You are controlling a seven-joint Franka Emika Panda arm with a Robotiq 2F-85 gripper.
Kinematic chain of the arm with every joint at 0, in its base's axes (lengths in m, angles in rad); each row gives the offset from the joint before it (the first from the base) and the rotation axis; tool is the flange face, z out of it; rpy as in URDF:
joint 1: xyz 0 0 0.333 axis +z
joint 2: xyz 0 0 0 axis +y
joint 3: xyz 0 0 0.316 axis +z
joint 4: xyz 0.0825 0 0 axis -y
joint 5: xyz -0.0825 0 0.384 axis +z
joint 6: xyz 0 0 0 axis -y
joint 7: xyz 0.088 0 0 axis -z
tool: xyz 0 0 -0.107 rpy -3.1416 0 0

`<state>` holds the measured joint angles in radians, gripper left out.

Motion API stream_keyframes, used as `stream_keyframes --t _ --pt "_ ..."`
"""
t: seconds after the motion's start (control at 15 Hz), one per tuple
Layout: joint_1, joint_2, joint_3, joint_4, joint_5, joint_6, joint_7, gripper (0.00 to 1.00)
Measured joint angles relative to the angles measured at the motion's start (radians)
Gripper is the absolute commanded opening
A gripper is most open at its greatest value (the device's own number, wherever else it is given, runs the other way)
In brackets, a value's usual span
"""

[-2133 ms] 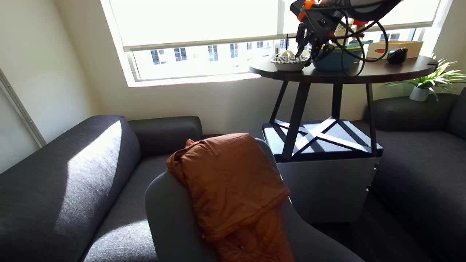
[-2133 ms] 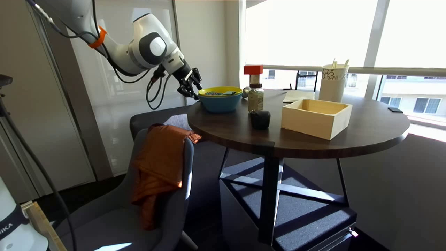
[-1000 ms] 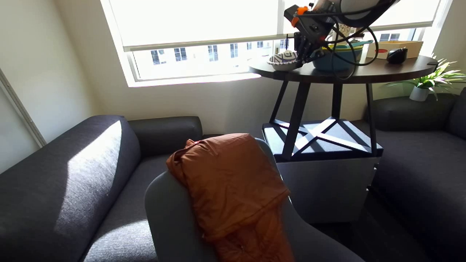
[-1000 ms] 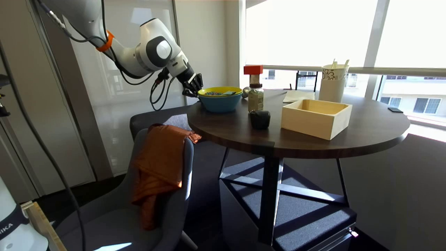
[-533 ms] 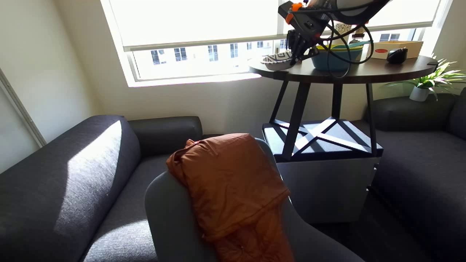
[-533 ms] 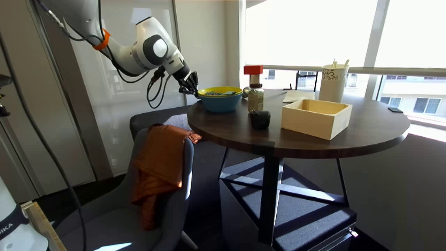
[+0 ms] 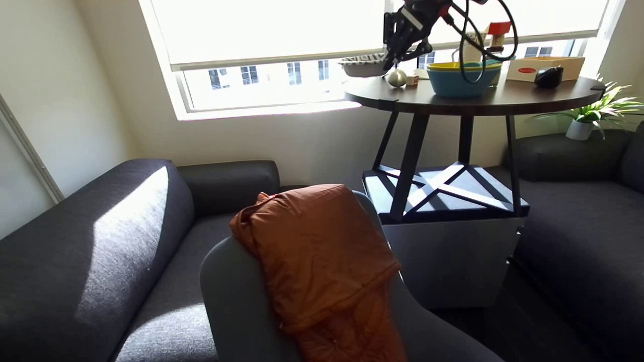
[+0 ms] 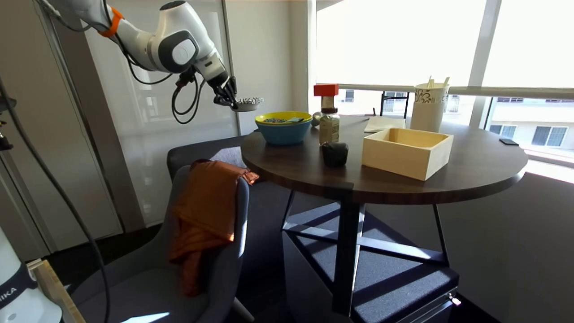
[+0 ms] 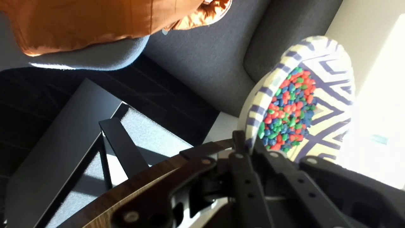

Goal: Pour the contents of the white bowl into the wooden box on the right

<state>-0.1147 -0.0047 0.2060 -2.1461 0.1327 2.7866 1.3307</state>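
White bowl (image 7: 364, 69), zigzag pattern inside. Aloft, higher than the table (image 8: 476, 157), at or past its edge; which, cannot tell. Loaded with small pieces (image 9: 289, 109) in red, green and blue, banked toward one rim in the wrist view.

Likely faults: early spill over that rim, from any unplanned roll; sag or twist under load, from support at one edge only.

Pointing: mouth up, near level in both exterior views, reaching away from the claw (image 9: 249, 146). Long axis: oval in the wrist view, running from the claw upward and to the right; true oval or foreshortened round, cannot tell.

Grip: clamped on the near rim, one finger outside, one inside.

Yellow bowl (image 8: 283, 115), nested in blue bowl (image 8: 284, 135); jar (image 8: 329, 128) just beside. Between load and goal in an exterior view. Likely fault: collision, from too low a carry.

Wooden box (image 8: 394, 157): pale, lidless, on the table, well apart from the load. Likely fault: scatter outside, from tipping short of centre.
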Motion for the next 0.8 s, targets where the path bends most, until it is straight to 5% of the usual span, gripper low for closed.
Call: stream_keyframes --t 0.33,0.8 --pt "0.017 -0.21 -0.127 -0.03 0.156 -0.149 -0.201 0.01" --pt "-0.116 -0.318 -0.312 -0.021 0.167 -0.185 -0.12 0.01"
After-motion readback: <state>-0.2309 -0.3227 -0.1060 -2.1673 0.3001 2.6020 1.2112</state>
